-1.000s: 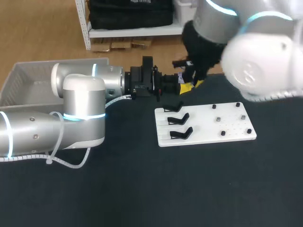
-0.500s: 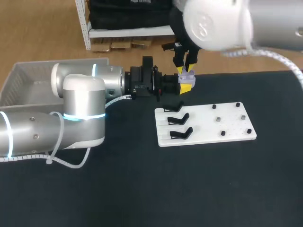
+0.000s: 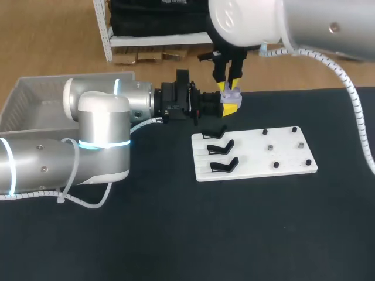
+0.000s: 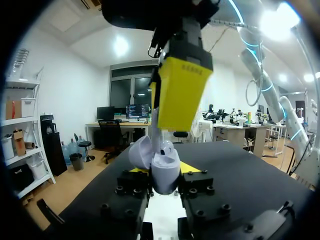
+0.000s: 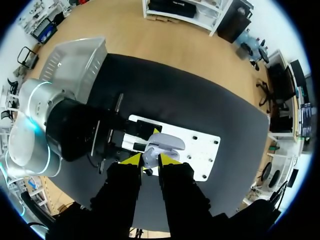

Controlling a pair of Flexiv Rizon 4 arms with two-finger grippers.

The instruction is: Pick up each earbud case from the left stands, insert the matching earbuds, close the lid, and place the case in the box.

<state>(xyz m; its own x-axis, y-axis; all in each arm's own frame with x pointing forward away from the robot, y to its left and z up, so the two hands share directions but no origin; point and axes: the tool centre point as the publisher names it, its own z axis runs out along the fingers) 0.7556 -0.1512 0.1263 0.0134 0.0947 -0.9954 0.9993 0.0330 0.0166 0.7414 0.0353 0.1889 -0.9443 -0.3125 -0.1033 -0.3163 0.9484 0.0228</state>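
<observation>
A lavender earbud case (image 3: 233, 94) (image 4: 164, 172) with its lid open sits between the fingers of my left gripper (image 3: 230, 107) (image 4: 162, 187), which is shut on it just behind the white board (image 3: 252, 157). My right gripper (image 3: 229, 86) (image 5: 149, 159) points straight down onto the case. It is shut on a pale lavender earbud (image 4: 167, 148) (image 5: 149, 156) at the case's opening. One of its yellow fingers (image 4: 181, 92) hangs right over the case. The three black stands (image 3: 221, 148) on the board's left side are empty.
Small earbud pegs (image 3: 275, 165) dot the right half of the board. A grey box (image 3: 35, 99) (image 5: 80, 60) stands at the table's far left, partly behind my left arm. Dark tabletop lies open in front of the board.
My right arm shifted a little sideways to sit over the case within the first half second. Since then it has hardly moved. The left arm stayed still.
</observation>
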